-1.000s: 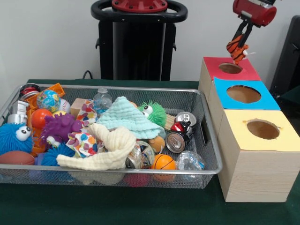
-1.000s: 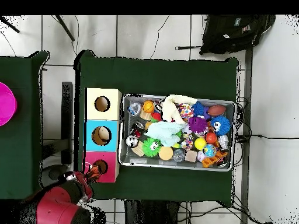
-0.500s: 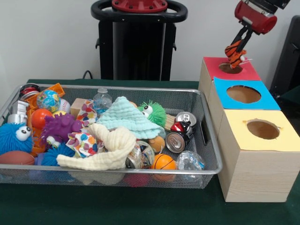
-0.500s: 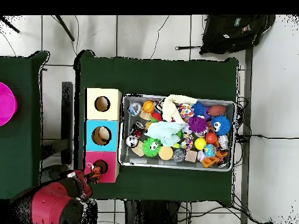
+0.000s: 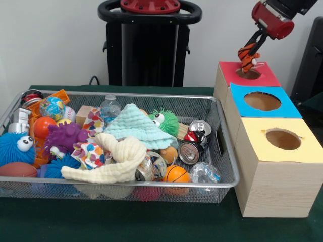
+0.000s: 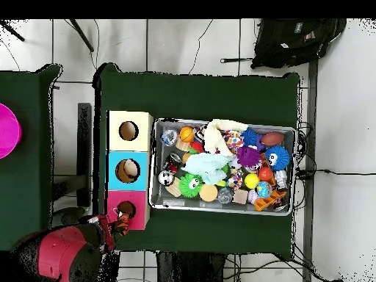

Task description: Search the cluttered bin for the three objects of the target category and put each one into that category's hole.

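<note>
Hand (image 5: pixel 248 52) is clamped on an orange/black striped toy (image 5: pixel 246 54), hanging just above the hole in the red-topped box (image 5: pixel 262 75), w/ the toy's lower end right over the hole's rim. In the overhead the toy (image 6: pixel 120 220) sits at that box's edge nearest the robot base. Red box is the end one in a row of 3 along the counter (image 5: pixel 126 222) edge: blue-topped box (image 5: pixel 287 107) in the middle, yellow-topped box (image 5: pixel 272 166) at the other end. Wire bin (image 5: pixel 224 166) sits right beside the boxes, packed w/ stuff: green fuzzy ball (image 5: pixel 165 121), purple spiky toy (image 5: pixel 64 136), blue fuzzy ball (image 5: pixel 15 147), mint cloth (image 5: pixel 135 127), cream cloth (image 5: pixel 116 159), cans (image 5: pixel 192 146), mini basketball (image 5: pixel 176 174).
</note>
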